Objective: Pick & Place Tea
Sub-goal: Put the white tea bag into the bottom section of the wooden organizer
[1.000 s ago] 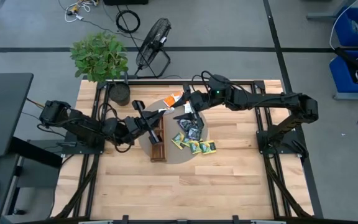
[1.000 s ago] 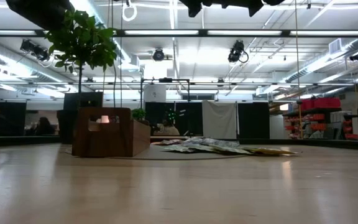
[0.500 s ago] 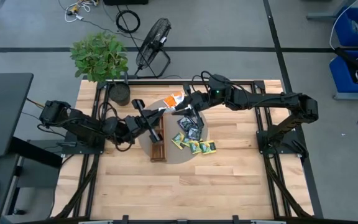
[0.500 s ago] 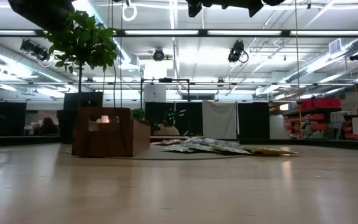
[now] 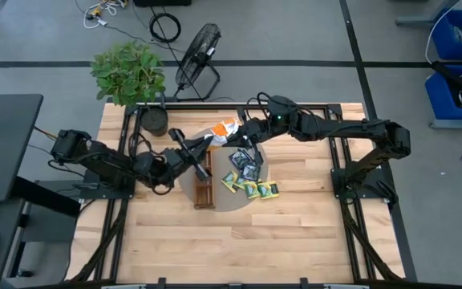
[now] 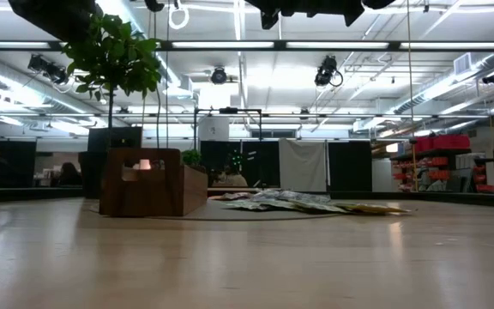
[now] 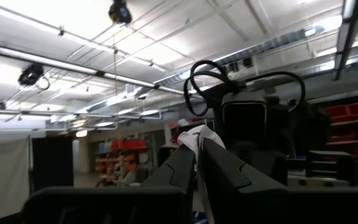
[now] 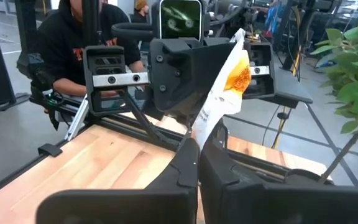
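1. Bare wooden desk (image 6: 247,257) fills the foreground of the low view, with nothing lying on its nearest part.
2. Farther across it, a long brown wooden tray (image 6: 153,182) is seen standing on a round grey mat (image 5: 251,197), and loose tea sachets (image 5: 249,181) are scattered flat on the mat just beside the tray; dark and yellow-green ones can be told apart from above.
3. One orange-and-white sachet (image 5: 223,130) is held up in the air above the far end of the tray, well clear of the desk.
4. The right pincer (image 8: 197,146) is seen pressed together on the lower edge of that sachet (image 8: 225,84), which stands upright out of its fingertips.
5. The left pincer (image 7: 197,149) is met there from the opposite side; its fingers (image 7: 179,171) stand very close together with the sachet's pale edge (image 7: 194,134) between them, but whether it is pinched or only touched cannot be told.
6. In each wrist view the opposite arm's dark body blocks much of what lies behind the sachet.
7. On the desk's far left corner a leafy potted plant (image 5: 128,74) stands, and a black floor fan (image 5: 197,56) lies on the floor beside it.
8. A seated person in a dark top (image 8: 73,43) is visible beyond the desk's edge in the right wrist view.
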Controlling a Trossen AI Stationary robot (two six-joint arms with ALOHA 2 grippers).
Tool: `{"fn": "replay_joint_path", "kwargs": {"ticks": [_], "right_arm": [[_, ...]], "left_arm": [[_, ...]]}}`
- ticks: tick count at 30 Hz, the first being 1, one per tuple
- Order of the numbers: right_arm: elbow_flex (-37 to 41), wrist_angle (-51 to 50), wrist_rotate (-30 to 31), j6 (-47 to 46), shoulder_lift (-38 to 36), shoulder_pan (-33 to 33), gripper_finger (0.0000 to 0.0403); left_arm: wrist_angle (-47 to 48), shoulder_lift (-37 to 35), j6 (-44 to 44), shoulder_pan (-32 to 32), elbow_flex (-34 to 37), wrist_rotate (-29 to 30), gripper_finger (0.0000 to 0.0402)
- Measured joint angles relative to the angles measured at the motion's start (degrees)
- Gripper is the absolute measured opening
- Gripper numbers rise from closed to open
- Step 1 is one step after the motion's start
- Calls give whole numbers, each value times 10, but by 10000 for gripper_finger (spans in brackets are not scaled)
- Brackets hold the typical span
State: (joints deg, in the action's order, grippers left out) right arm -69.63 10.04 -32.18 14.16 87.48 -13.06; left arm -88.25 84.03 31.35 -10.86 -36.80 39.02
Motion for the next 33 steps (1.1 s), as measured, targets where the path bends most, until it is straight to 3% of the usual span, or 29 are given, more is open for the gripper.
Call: {"fn": "replay_joint_path", "kwargs": {"ticks": [7,15,18,22,25,33], "right_arm": [[0,-7,-4,7,0,-12,1],[0,-90,-3,44,-2,-38,0],[0,-137,1,80,-2,-40,0],[0,-164,13,104,-2,-38,0],[0,-169,14,111,-2,-37,0],[0,-180,32,138,-2,-37,0]], "left_arm": [[-1,0,23,-24,0,29,82],[-1,0,115,-98,0,191,134],[12,-16,143,-126,-7,279,147],[113,-50,222,-155,-71,414,153],[214,-62,263,-172,-146,466,153],[457,-61,236,-183,-295,500,153]]}}
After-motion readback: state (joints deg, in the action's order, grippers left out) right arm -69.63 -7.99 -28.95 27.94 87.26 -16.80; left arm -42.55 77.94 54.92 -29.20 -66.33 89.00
